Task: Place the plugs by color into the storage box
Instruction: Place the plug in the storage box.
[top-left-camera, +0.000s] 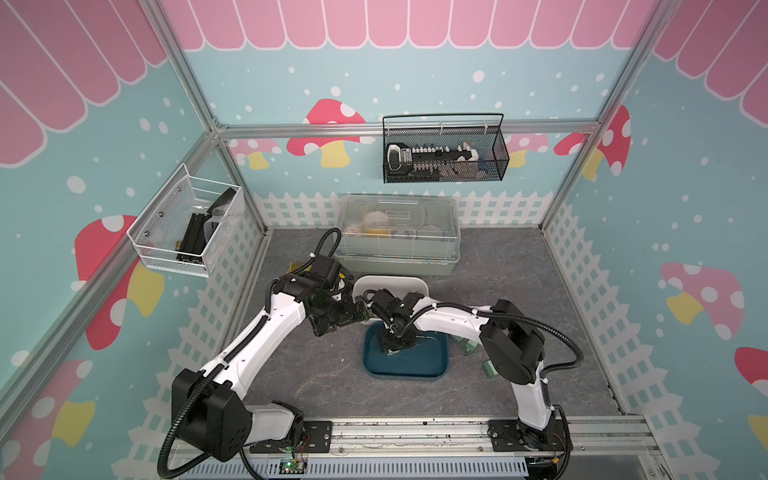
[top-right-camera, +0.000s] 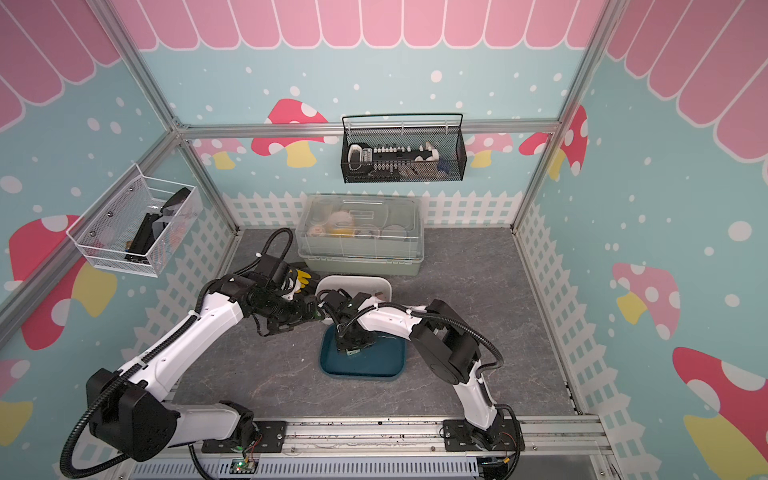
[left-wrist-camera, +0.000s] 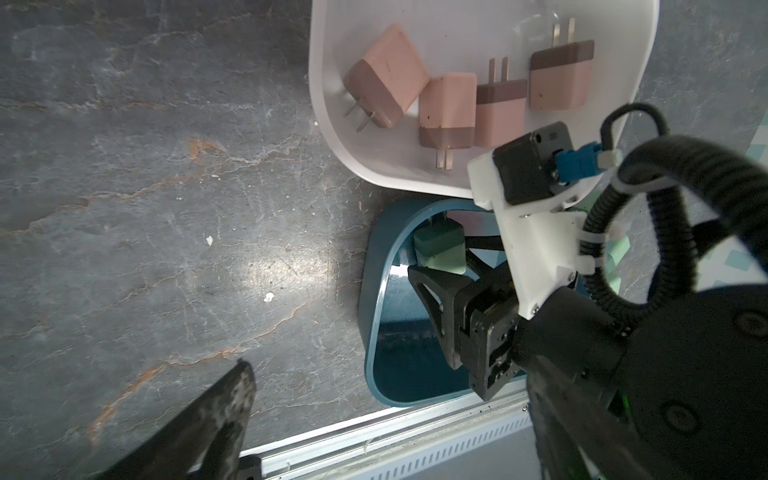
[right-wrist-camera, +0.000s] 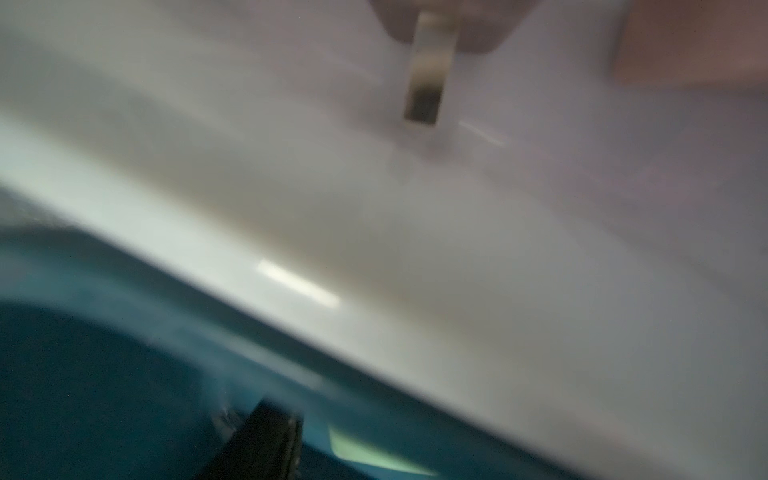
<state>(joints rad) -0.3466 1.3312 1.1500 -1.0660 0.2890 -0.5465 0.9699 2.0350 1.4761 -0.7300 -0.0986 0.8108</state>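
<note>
Left of the teal box (top-left-camera: 372, 365), the left gripper (top-left-camera: 358, 312) hung over the grey tabletop (top-left-camera: 299, 374) with its jaws spread wide. In the left wrist view both of its dark fingers (left-wrist-camera: 216, 419) showed, with nothing held between them.

Just behind the teal box sat the white box (left-wrist-camera: 326, 124), their rims meeting or nearly so. Four pink plugs (left-wrist-camera: 446, 112) lay on its floor, on their sides with prongs pointing different ways.

Over the teal box, near the wall facing the white box, the right gripper (left-wrist-camera: 440, 257) pointed down into the tub. A mint plug (left-wrist-camera: 438, 245) stood between its jaws, low against the teal floor, with its prongs towards the white box. The near finger (left-wrist-camera: 432, 291) lay against the plug's lower face, and the far finger was mostly hidden behind it. The jaws stood partly apart, but whether they pinched the plug or had let it go could not be told. The right wrist view was too blurred to help: one dark finger (right-wrist-camera: 266, 440) over the teal floor and a mint patch beside it.

Right of the teal box, loose mint plugs (top-left-camera: 467, 347) lay on the tabletop, partly hidden by the right arm (top-left-camera: 511, 345).
</note>
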